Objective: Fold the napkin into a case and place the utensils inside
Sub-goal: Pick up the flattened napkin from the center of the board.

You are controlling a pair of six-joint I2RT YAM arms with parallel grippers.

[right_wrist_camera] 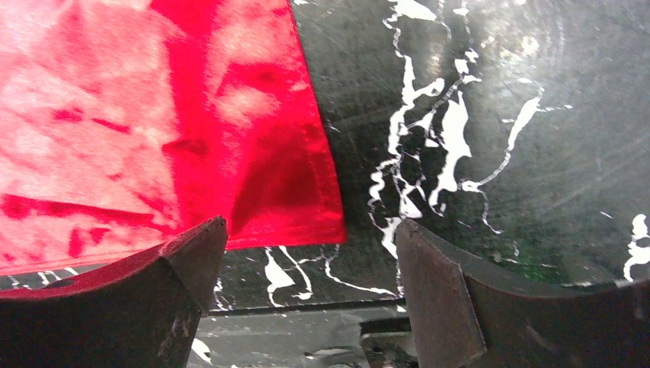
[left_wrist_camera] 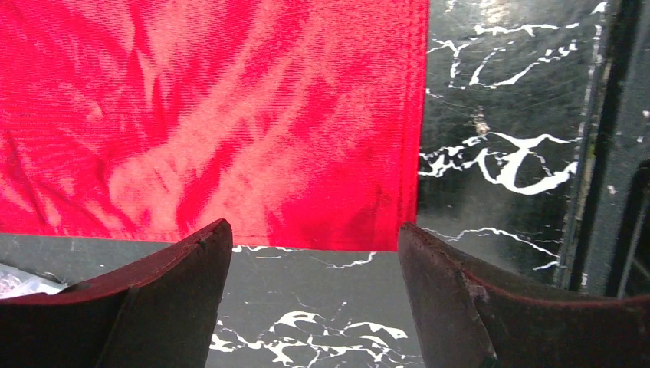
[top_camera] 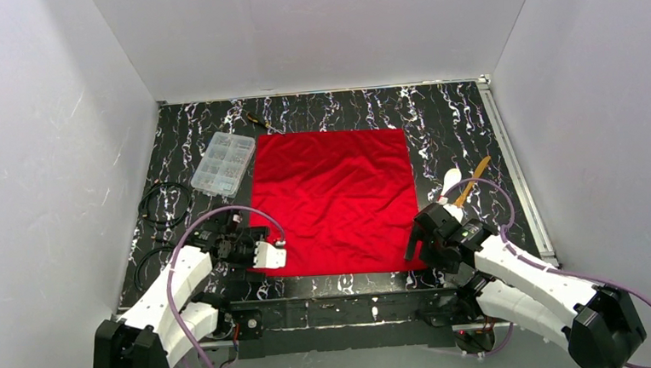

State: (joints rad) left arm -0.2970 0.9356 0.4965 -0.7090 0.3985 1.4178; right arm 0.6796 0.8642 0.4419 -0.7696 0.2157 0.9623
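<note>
Brightly and evenly lit from overhead, with bounce off the white walls (top_camera: 45, 124). Only soft, faint shadows, deepest at 7 and 5 o'clock of the top view. Pale pink sheen along the creases of the napkin (top_camera: 331, 196), strongest in both wrist views. Hazy glare on the glossy table (right_wrist_camera: 498, 153) toward 1 o'clock of the right wrist view. Dark, nearly silhouetted fingers (left_wrist_camera: 169, 299) at 6 o'clock, slightly soft-edged.
</note>
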